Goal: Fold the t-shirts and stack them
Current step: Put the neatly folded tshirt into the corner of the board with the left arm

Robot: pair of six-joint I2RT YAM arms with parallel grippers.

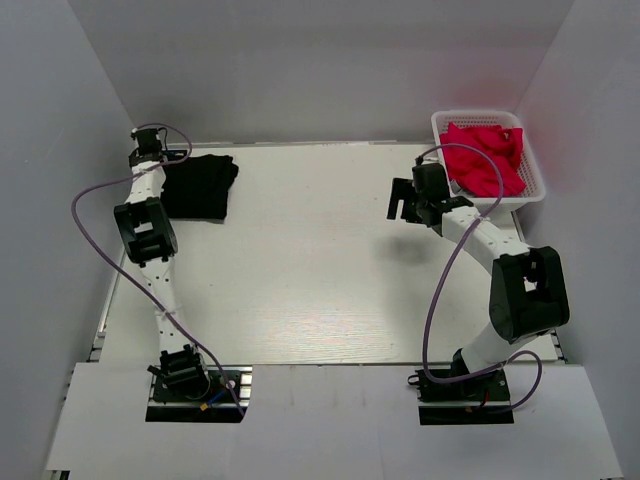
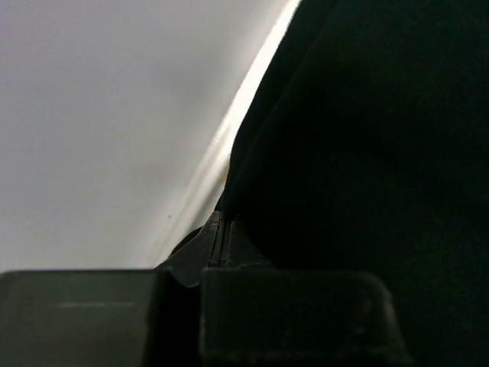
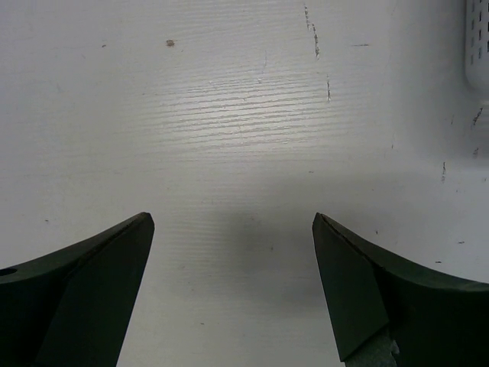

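Note:
A black t-shirt lies folded into a compact bundle at the table's far left corner. My left gripper is at its left edge, shut. In the left wrist view the closed fingertips rest against the dark cloth; I cannot tell whether any fabric is pinched. Bright pinkish-red t-shirts are heaped in a white basket at the far right. My right gripper hovers just left of the basket, open, with only bare tabletop between its fingers.
White enclosure walls stand close behind and beside the table. The left gripper is near the back-left wall. A corner of the basket shows at the right wrist view's upper right. White tabletop spans the middle.

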